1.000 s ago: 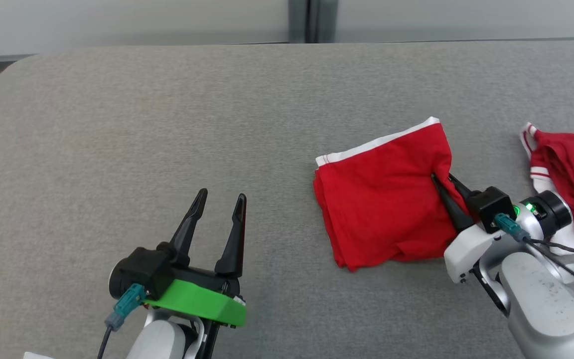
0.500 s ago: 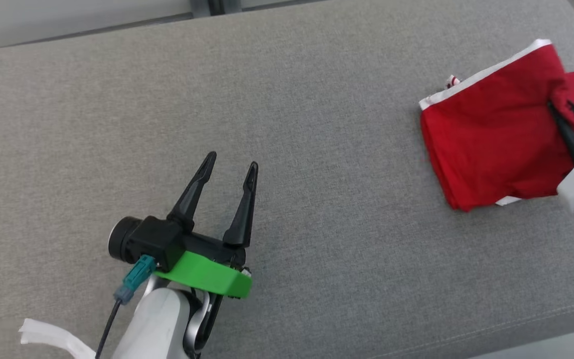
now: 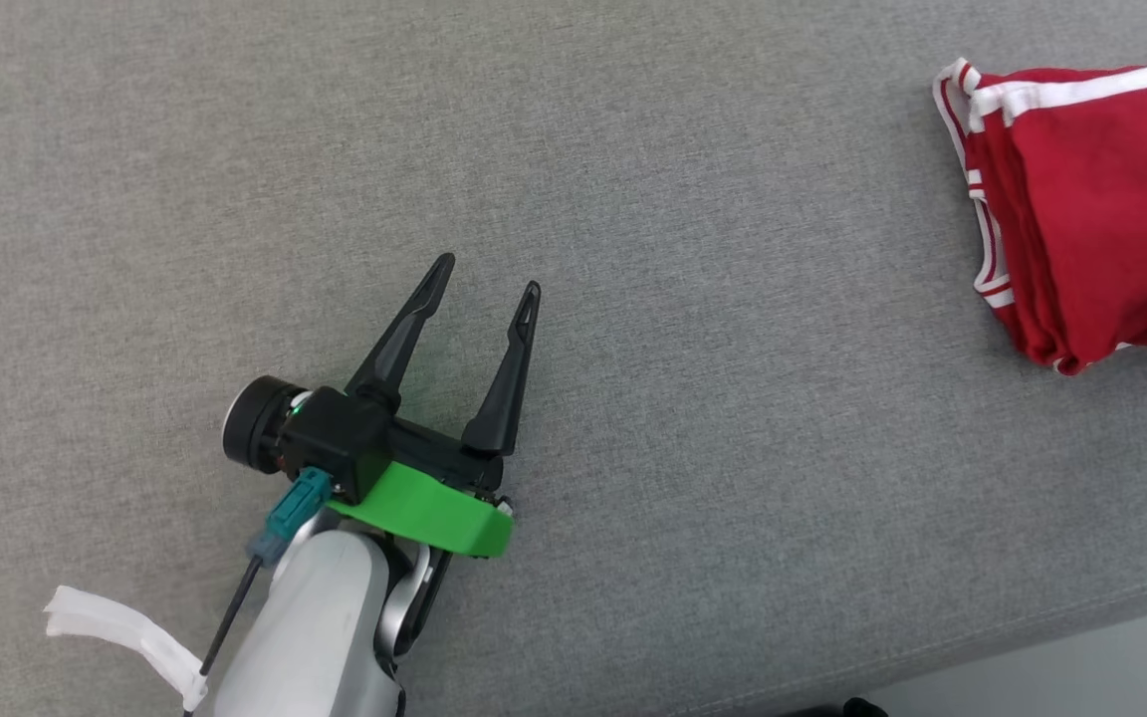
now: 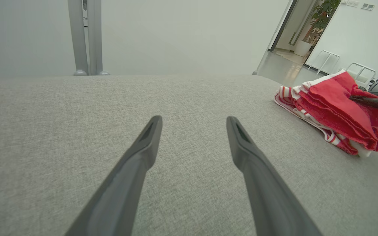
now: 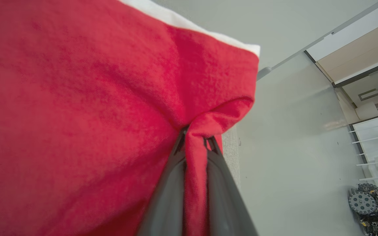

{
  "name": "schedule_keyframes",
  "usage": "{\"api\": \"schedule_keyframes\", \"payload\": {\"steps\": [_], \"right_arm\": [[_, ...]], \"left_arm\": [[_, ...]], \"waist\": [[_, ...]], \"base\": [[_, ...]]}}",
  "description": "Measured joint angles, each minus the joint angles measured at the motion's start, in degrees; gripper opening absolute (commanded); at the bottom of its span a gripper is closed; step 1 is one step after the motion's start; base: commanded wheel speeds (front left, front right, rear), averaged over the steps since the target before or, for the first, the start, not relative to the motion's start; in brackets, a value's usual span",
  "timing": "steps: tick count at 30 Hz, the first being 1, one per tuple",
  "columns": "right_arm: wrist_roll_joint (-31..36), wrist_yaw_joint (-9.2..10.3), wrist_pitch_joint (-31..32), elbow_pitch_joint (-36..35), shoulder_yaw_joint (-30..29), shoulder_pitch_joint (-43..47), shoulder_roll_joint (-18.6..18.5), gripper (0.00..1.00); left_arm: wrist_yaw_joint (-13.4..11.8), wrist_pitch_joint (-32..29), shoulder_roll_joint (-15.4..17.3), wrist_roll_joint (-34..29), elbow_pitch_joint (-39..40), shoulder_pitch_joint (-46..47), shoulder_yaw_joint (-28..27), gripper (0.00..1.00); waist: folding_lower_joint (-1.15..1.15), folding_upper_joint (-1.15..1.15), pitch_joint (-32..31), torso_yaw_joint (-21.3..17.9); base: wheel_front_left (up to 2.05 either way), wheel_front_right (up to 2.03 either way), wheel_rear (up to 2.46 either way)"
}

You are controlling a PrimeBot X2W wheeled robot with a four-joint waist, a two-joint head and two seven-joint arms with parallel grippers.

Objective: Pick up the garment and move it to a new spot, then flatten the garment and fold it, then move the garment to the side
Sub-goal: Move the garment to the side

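Observation:
The garment (image 3: 1101, 199) is red cloth with a white band, lying at the far right of the grey table (image 3: 733, 398). In the left wrist view the garment (image 4: 333, 105) rests partly on a red piece with white stripes (image 4: 285, 98). My right gripper (image 5: 196, 141) is shut on a pinched fold of the garment (image 5: 77, 98), and one of its dark fingers (image 4: 369, 99) shows against the cloth. My left gripper (image 3: 489, 274) is open with nothing in it, low over bare table well left of the garment. Its fingers (image 4: 143, 154) point across the table.
The table's front edge (image 3: 1032, 637) runs along the lower right. A white strip (image 3: 115, 627) hangs by my left forearm. Grey posts (image 4: 84, 36) stand behind the table, and an open doorway (image 4: 304, 32) lies beyond the garment.
The head camera has swung and tilted down. My right gripper has carried the garment to the right, onto the striped red piece. The left gripper stays open but has moved across and down.

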State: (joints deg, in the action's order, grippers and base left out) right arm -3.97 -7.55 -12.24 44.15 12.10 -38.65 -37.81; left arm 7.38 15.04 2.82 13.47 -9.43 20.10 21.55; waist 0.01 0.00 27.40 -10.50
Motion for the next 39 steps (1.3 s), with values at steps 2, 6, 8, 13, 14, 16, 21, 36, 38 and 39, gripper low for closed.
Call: {"api": "schedule_keyframes", "payload": {"steps": [2,6,8,13,14,16,21,36,38,39], "right_arm": [[0.12,0.01,-0.4,2.5,-0.85,-0.52,0.59,0.0],[1.81,0.0,-1.44,6.44,-2.43,-2.04,0.9,0.0],[2.88,0.0,-1.94,7.75,-4.08,-3.11,0.97,0.13],[5.93,0.01,-2.48,9.89,-7.03,-4.16,1.65,1.0],[6.6,0.01,-2.48,10.2,-7.28,-4.18,1.92,1.0],[7.4,0.01,-2.5,10.32,-7.9,-4.24,2.69,1.0],[5.48,0.01,-2.76,0.04,-6.88,-3.52,8.56,1.0],[-7.58,0.02,-2.8,-27.8,-11.1,16.34,25.42,1.0],[-7.82,0.02,-2.79,-29.66,-9.56,18.93,27.94,1.0],[-7.86,0.01,-2.8,-30.54,-9.39,20.28,29.41,1.0]], "left_arm": [[0.0,0.0,0.0,0.03,-0.18,0.13,-0.49,1.0],[0.0,0.0,0.04,0.21,-0.75,0.23,-0.67,1.0],[0.0,-0.01,0.04,0.57,-0.87,0.19,-0.74,1.0],[0.0,-0.01,0.03,1.12,-0.87,-0.18,-1.45,1.0],[0.0,-0.01,0.02,1.38,-0.78,-0.26,-1.43,1.0],[0.0,0.0,0.0,2.16,-0.46,-0.49,-1.49,1.0],[0.01,0.0,-0.01,3.55,0.51,-2.96,-4.04,1.0],[0.0,0.0,0.0,6.02,3.36,-10.21,-12.06,1.0],[0.0,0.0,0.03,6.93,3.52,-11.29,-13.01,1.0],[0.0,0.0,0.03,6.79,3.43,-11.83,-13.0,1.0]], "waist": [[0.0,0.0,0.54,0.62],[0.0,0.0,0.9,2.16],[0.0,0.0,0.62,2.76],[0.0,0.0,-1.08,3.4],[0.0,0.0,-1.54,3.51],[0.0,0.0,-2.47,3.73],[-0.01,0.0,-7.58,4.71],[-0.01,0.0,-18.06,10.6],[-0.01,0.0,-19.13,11.3],[-0.01,0.0,-19.7,11.63]], "base": [[0.0,0.0,0.0],[0.0,0.0,0.0],[0.0,0.0,0.0],[0.0,0.0,0.0],[0.0,0.0,0.0],[0.0,0.0,0.0],[0.0,0.0,0.0],[0.0,0.0,0.0],[0.0,0.0,0.0],[0.0,0.0,0.0]]}}
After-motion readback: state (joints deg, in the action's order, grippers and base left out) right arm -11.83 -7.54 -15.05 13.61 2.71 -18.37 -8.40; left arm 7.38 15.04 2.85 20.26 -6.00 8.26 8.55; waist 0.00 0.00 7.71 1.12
